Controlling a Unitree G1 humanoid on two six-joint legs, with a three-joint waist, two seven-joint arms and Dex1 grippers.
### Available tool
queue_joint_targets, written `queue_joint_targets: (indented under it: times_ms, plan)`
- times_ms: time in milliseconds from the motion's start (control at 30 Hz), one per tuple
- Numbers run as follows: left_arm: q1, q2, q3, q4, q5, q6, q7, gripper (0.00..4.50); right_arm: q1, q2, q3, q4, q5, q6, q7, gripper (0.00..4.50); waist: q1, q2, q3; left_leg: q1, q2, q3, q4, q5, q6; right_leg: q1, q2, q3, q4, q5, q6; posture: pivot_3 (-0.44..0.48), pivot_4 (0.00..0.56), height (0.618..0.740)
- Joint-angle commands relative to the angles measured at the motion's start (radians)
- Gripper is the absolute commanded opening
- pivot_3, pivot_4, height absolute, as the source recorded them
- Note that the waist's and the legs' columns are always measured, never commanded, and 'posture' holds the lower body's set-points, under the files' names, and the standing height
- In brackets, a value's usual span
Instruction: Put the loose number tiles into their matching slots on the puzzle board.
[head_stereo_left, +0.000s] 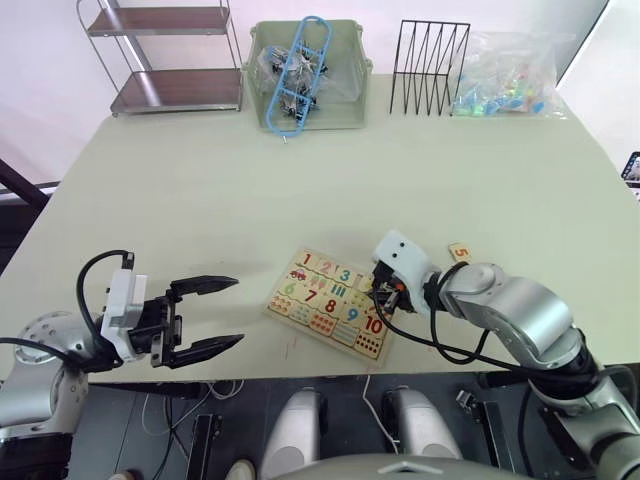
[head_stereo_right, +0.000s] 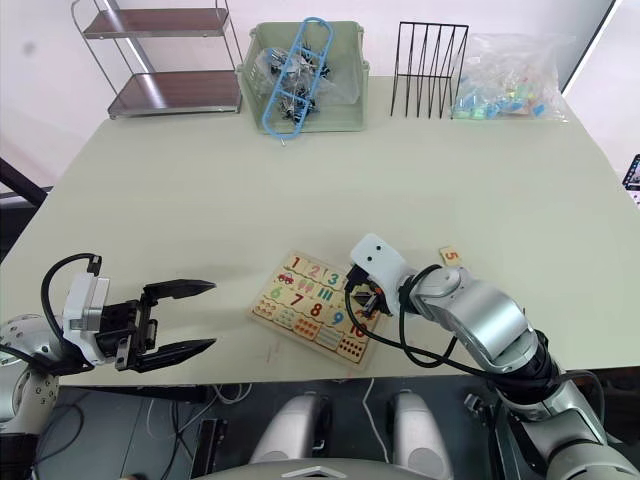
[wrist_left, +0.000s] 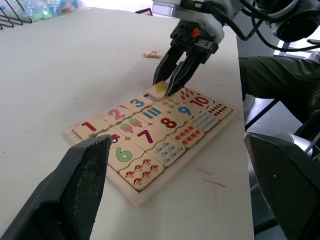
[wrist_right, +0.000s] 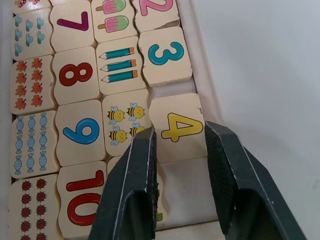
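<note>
The puzzle board (head_stereo_left: 330, 304) lies flat near the front edge of the counter (head_stereo_left: 300, 180), a little right of centre. Tiles 1, 2 and 3 sit in the row of slots (wrist_left: 116, 116) along the board's far edge. The right gripper (wrist_right: 177, 150) is down over the right end of that row, its jaws partly open on either side of the yellow 4 tile (wrist_right: 176, 127), which rests tilted at its slot, not fully flat. I cannot tell if the fingers press the tile. The 5 tile (head_stereo_left: 459, 252) lies loose on the counter just right of the board, beyond the right arm. The left gripper (head_stereo_left: 205, 317) hovers over the counter's near left edge, well apart from the board, jaws wide open and empty. A green bin (head_stereo_left: 305, 75) stands at the far side.
</note>
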Motion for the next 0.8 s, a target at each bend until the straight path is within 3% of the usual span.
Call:
queue_joint_targets:
  times_ms: [33,800]
  plan:
    - [-0.004,0.007,0.011,-0.003,-0.003,-0.012,-0.007,4.5,-0.022,0.001,0.005,-0.016,0.011,0.002,-0.001,0.81,0.0,0.0,0.0,0.0,0.0,0.0,0.0,0.0,0.0,0.0,0.0,0.0,0.0,0.0,0.0,0.0,0.15,0.739]
    - [0.024,0.003,0.019,-0.019,-0.01,-0.015,0.002,4.5,-0.054,0.02,0.022,0.015,0.023,0.027,-0.021,0.81,-0.002,0.0,0.0,0.0,0.0,0.0,-0.001,0.0,0.0,-0.001,0.0,0.0,0.0,0.0,0.0,0.0,0.15,0.739]
